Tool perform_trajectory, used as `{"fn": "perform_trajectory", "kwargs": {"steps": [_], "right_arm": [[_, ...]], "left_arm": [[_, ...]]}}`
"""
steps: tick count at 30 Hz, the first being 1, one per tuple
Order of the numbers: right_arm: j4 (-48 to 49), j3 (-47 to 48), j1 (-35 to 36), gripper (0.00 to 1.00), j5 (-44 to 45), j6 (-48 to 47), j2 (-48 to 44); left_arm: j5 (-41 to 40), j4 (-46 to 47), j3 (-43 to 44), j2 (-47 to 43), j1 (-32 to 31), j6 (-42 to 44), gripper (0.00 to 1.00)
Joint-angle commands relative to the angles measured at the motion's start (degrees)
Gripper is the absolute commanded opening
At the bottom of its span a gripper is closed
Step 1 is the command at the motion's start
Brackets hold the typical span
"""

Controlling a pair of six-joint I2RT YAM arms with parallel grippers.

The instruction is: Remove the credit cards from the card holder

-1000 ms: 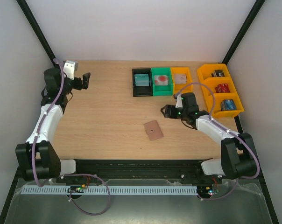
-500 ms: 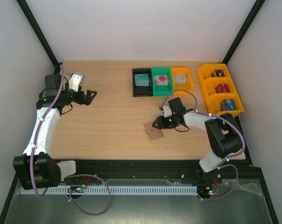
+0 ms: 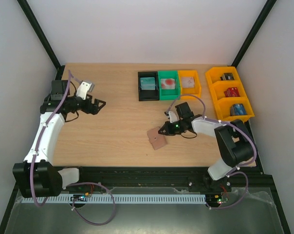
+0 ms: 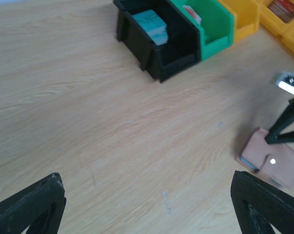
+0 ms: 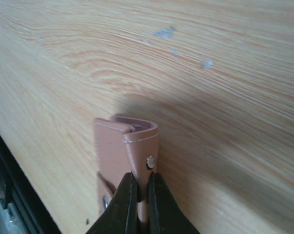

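Observation:
The pinkish-tan card holder lies on the table near the front middle, its snap strap closed. My right gripper is shut on the holder's edge; in the right wrist view the black fingers pinch the leather of the card holder just below the snap. Bluish edges of credit cards inside it show at its side. A pale teal card lies in the black bin, a red one in the green bin and a whitish one in the small orange bin. My left gripper hovers open at the left, well apart from the card holder.
The black bin, green bin and orange bin stand in a row at the back middle. A yellow three-compartment bin holding chunky blocks stands at the right. Black frame posts rise at both back corners.
My right gripper came down and left onto the card holder and shut on its edge, nudging the holder slightly left. My left arm swung in from the back left corner toward the table's middle.

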Motion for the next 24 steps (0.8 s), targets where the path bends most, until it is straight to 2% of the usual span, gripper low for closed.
{"fn": "perform_trajectory", "kwargs": {"steps": [1, 4, 8, 11, 13, 20, 22, 24], "right_arm": [[-3.8, 4.6, 0.8, 0.02, -0.2, -1.2, -8.2], [-6.3, 10.9, 2.4, 0.02, 1.1, -5.1, -14.0], [-8.6, 17.8, 10.1, 0.02, 3.3, -14.6, -20.1], [-7.7, 21.1, 14.5, 0.02, 5.5, -17.9, -22.3], [-7.6, 23.0, 16.4, 0.02, 6.3, -19.2, -22.8], [-9.9, 28.2, 20.7, 0.02, 2.2, -23.8, -22.3], [-9.7, 28.9, 20.8, 0.02, 1.1, -24.2, -22.2], [-9.0, 29.4, 20.7, 0.02, -0.5, -24.4, -22.3]], "left_arm": [[4.2, -8.1, 4.0, -1.0, -2.6, 3.0, 0.93], [6.9, -13.2, 8.8, -0.8, -4.9, 4.0, 0.92], [12.6, -17.1, 15.1, -1.1, -9.5, 4.2, 0.91], [15.0, -18.4, 18.4, -1.4, -15.4, 4.2, 0.98], [16.1, -20.3, 20.4, -0.8, -18.5, 5.6, 0.99], [12.9, -23.3, 20.3, 0.8, -22.6, 9.5, 0.99], [13.2, -24.1, 20.1, 1.2, -24.0, 10.9, 0.97], [12.5, -24.4, 20.1, 1.5, -24.9, 11.8, 0.87]]}}
